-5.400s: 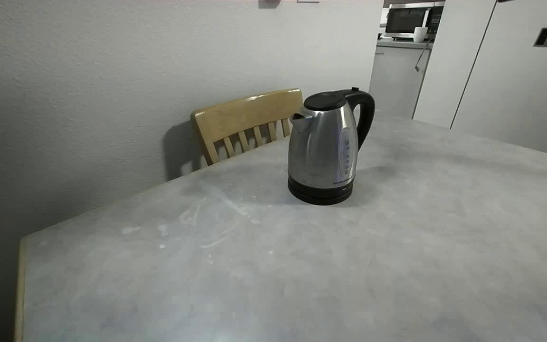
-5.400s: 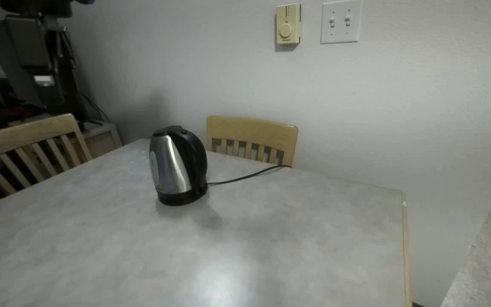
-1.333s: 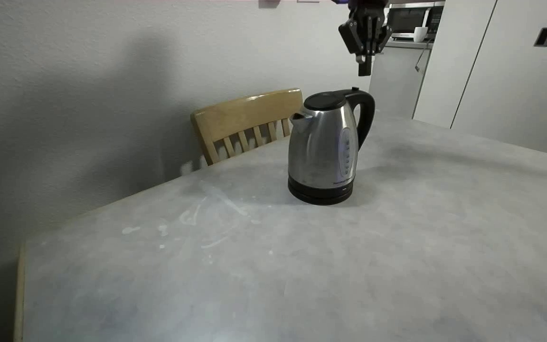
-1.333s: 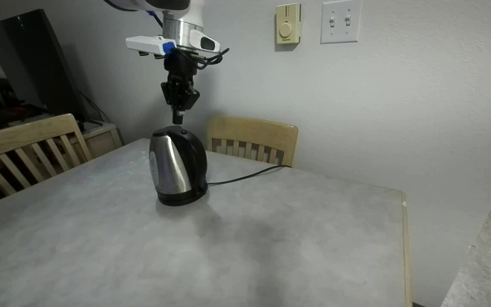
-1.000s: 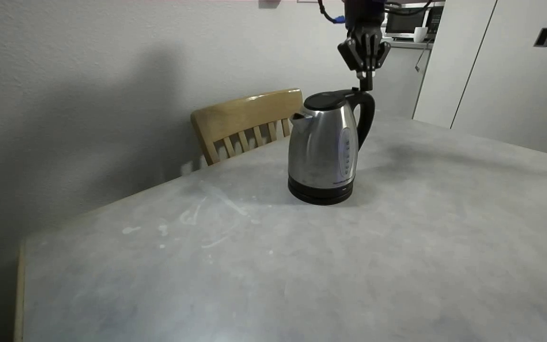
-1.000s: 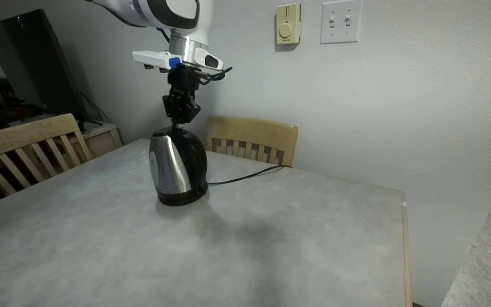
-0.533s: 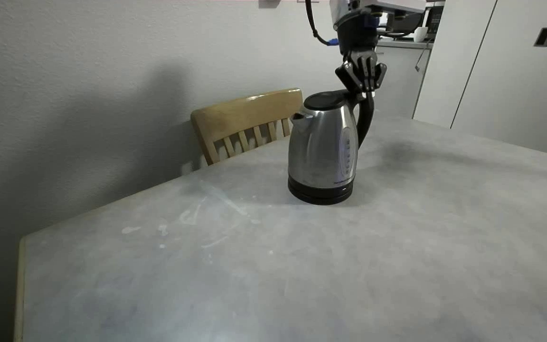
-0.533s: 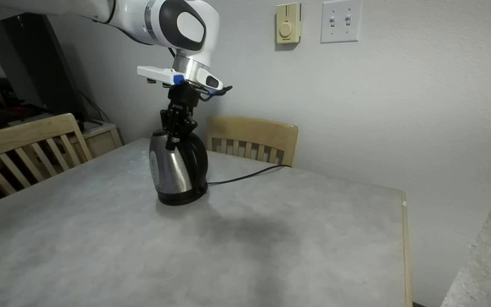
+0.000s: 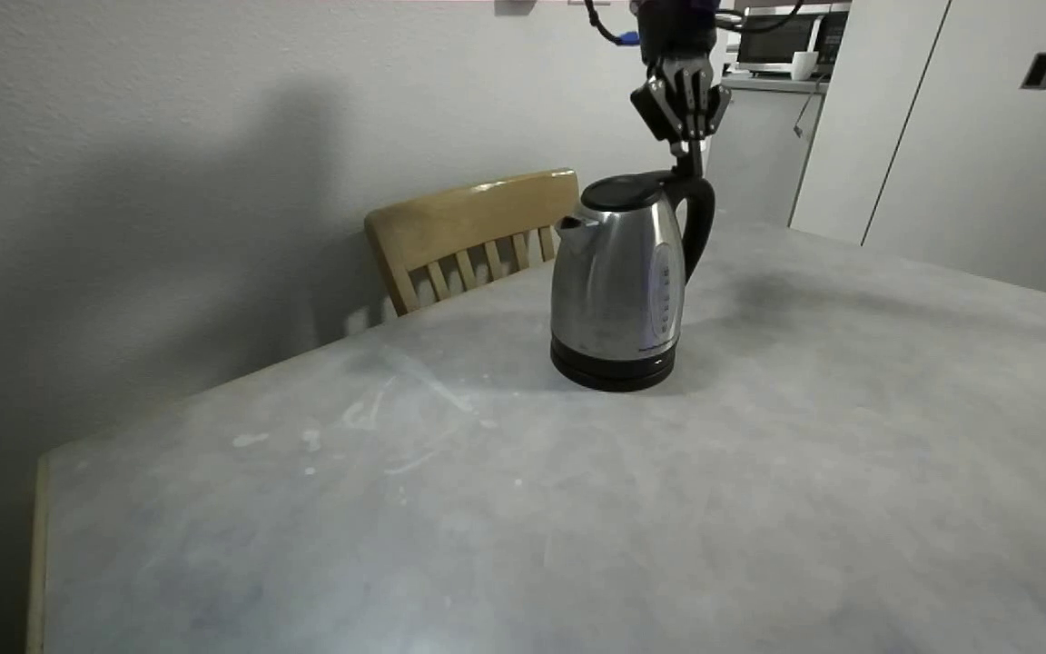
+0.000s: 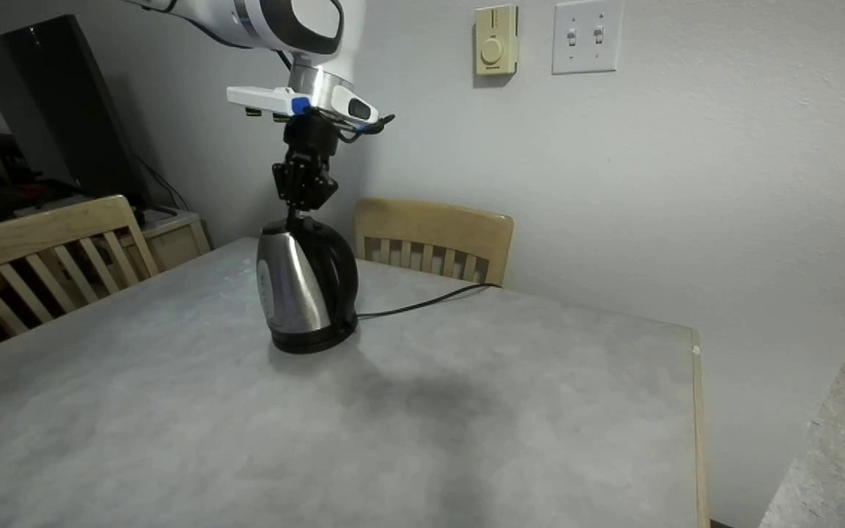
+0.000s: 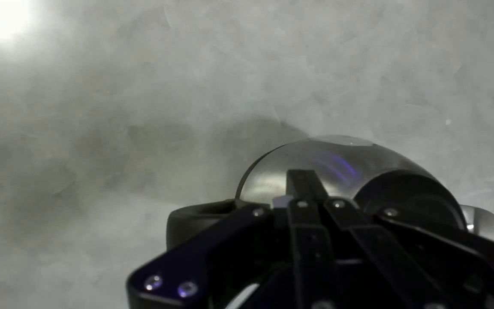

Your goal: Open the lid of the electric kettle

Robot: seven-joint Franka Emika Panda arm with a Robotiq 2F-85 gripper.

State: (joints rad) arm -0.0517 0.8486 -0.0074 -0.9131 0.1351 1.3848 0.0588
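The electric kettle [image 9: 612,282], brushed steel with a black base, stands upright on the table in both exterior views. Its black lid [image 9: 621,193] lies down flat on top and shows as a dark disc [image 11: 401,195] in the wrist view. The black curved handle [image 10: 336,275] rises behind the lid. My gripper [image 9: 689,169] points downward at the top of the handle, beside the lid, its fingertips pressed together with nothing between them. Whether the tips touch the handle, I cannot tell. The small button on the handle shows beside the fingers.
A grey table [image 9: 487,527] bears the kettle, with the wall close behind. Wooden chairs [image 10: 433,235] stand at the table's edge. A black cord [image 10: 430,301] runs from the kettle base to that edge.
From its place away from the kettle, my gripper came over the handle and went down beside it half a second ago. Now it has risen again. Lid and kettle look unmoved.
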